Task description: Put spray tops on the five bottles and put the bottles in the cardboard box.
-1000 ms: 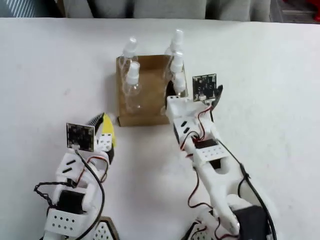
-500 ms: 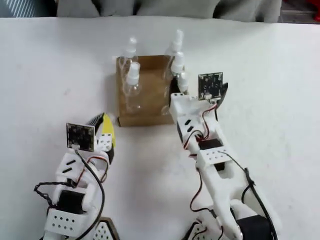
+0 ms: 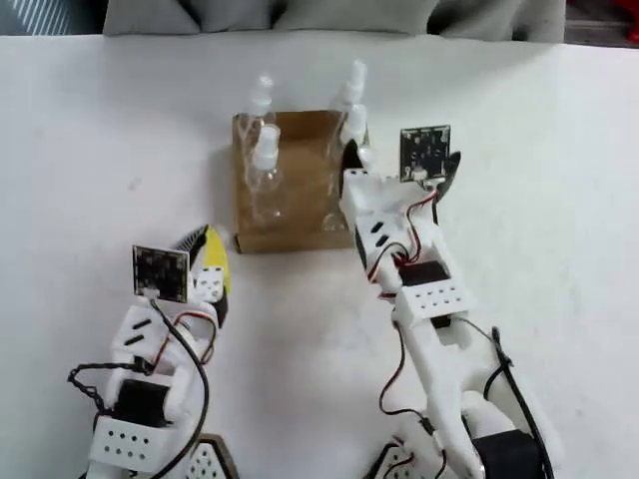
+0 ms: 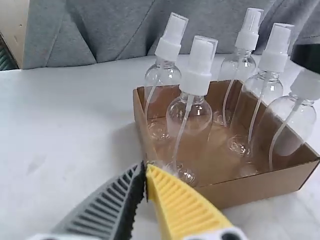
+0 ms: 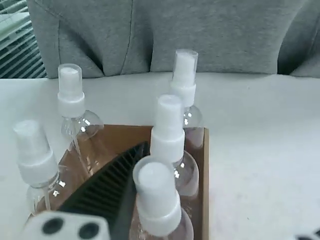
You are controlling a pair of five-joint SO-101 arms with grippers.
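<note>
We find five capped bottles (image 4: 192,107) upright in the box (image 3: 280,239), toward the tabletop's (image 3: 120,120) far edge. Right gripper (image 3: 397,172) at its near right corner, jaws apart; left gripper (image 4: 145,175) closed.

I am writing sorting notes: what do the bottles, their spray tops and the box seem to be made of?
Bottles: clear and glossy, probably plastic, perhaps glass; the box shows through them.
Spray tops: white, opaque, smooth, most likely plastic.
Cardboard box: brown, matte cardboard with a raw cut rim.
</note>
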